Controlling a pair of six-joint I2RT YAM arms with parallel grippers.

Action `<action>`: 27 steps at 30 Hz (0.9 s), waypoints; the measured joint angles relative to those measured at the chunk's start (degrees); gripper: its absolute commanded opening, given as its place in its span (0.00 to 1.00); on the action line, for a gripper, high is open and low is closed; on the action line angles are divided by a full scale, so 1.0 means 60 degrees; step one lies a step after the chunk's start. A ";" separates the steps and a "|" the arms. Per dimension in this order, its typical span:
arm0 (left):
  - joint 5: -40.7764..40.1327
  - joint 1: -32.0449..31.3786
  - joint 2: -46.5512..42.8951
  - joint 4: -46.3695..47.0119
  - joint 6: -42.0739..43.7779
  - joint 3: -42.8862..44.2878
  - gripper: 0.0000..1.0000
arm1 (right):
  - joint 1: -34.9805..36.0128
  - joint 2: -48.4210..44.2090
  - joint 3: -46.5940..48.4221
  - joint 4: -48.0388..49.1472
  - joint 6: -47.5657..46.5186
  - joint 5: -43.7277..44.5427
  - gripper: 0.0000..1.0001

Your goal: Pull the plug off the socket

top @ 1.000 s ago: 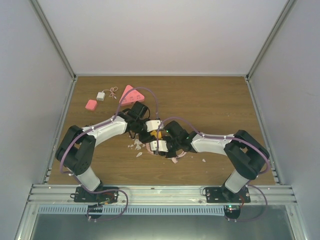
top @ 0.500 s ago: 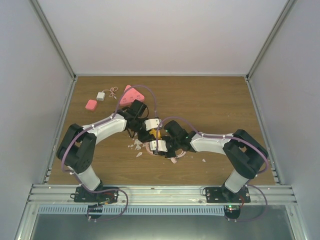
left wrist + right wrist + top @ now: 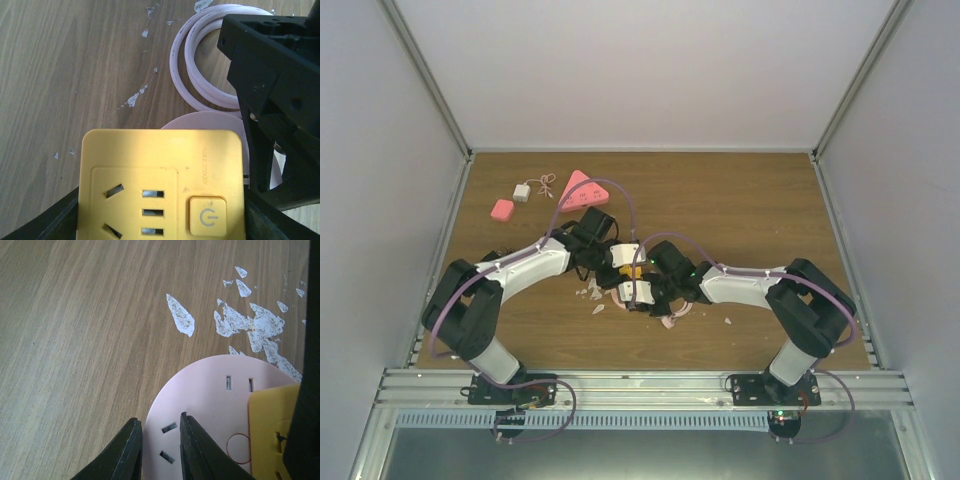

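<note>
The left pincer (image 3: 157, 220) hugs the yellow plug (image 3: 160, 150). The right pincer (image 3: 161, 450), narrow, grips the pink socket's rim at 6 o'clock. Hold socket down; pull plug straight up, slowly.

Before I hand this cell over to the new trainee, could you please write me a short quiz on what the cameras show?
1. True or false: the yellow adapter sits on the pink round socket.
2. In the left wrist view, what flanks the yellow adapter on both sides?
A) the fingers of the left gripper
B) two blue cups
C) nothing at all
3. What colour is the coiled cable lying on the wood near the socket?

Key: 1 true; 2 A; 3 pale pink.
</note>
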 measured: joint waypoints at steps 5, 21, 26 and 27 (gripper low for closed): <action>0.0484 0.0262 0.0342 -0.0204 -0.0058 0.0204 0.13 | 0.0000 0.0000 0.0007 -0.0047 0.0066 -0.0058 0.26; 0.0911 0.0408 0.0379 -0.0055 -0.0718 0.0051 0.09 | -0.1337 -0.2098 0.0022 -0.0940 0.1395 -0.1067 0.42; 0.0663 0.0710 0.0357 0.0295 -0.1275 -0.0051 0.08 | -0.2080 -0.2273 0.0015 -0.0678 0.2306 -0.1151 0.38; 0.0539 0.0750 0.0353 0.0408 -0.1384 -0.0066 0.08 | -0.2182 -0.2255 0.0015 -0.0608 0.2535 -0.1155 0.36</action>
